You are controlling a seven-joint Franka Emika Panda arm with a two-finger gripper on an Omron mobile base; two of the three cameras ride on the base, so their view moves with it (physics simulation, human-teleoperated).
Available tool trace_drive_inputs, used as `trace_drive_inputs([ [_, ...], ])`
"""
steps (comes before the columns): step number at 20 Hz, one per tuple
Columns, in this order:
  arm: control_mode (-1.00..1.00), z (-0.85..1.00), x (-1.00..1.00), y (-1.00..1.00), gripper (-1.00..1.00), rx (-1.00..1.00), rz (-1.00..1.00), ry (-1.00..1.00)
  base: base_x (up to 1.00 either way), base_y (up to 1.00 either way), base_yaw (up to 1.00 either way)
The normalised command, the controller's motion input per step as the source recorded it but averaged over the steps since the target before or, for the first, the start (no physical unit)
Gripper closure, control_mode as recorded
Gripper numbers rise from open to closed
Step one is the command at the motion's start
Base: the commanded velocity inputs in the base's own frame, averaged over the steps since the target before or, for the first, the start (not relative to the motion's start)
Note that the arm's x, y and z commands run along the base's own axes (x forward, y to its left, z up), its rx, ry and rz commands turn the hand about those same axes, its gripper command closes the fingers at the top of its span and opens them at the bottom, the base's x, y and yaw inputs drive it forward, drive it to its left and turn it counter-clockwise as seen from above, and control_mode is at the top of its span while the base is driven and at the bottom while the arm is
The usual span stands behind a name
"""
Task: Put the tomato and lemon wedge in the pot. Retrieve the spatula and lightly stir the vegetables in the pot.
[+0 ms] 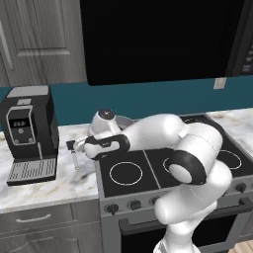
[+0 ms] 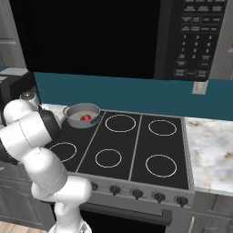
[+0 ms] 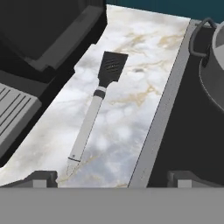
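Left base view: the white arm [image 1: 188, 163] sits closest, gripper [image 1: 74, 146] at 9 o'clock above the spatula [image 1: 75, 160] on the marble counter [image 1: 59, 183]. Right base view: pot [image 2: 82, 115] at 10 o'clock, tomato [image 2: 86, 117] inside. Hand view: fingers spread wide, spatula [image 3: 97, 101] between coffee machine [image 3: 39, 48] and stove [image 3: 183, 131].

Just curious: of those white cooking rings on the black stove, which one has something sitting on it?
The back-left white ring, under the round grey metal pot; the other five rings lie bare.

Arm folded low and reached out to its left, wrist bent downward. Gripper [image 3: 111, 178] pointed down, jaws spread fully apart, fingertips [image 3: 43, 178] holding nothing.
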Motion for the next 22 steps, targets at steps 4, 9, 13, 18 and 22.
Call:
trace_drive_inputs([
  [4, -1.0, 0.16, -0.07, 0.45, -1.0, -0.09, 0.05, 0.12, 0.0, 0.0, 0.0],
  [9, -1.0, -0.05, -0.01, 0.07, -1.0, -0.05, 0.04, 0.0, 0.0, 0.0, 0.0],
  [13, -1.0, -0.32, 0.0, 0.01, -1.0, 0.0, 0.0, 0.01, 0.0, 0.0, 0.0],
  [18, -1.0, -0.27, 0.0, 0.11, -1.0, -0.01, 0.0, 0.01, 0.0, 0.0, 0.0],
  [22, -1.0, -0.24, 0.0, 0.07, -1.0, -0.01, 0.0, 0.03, 0.0, 0.0, 0.0],
])
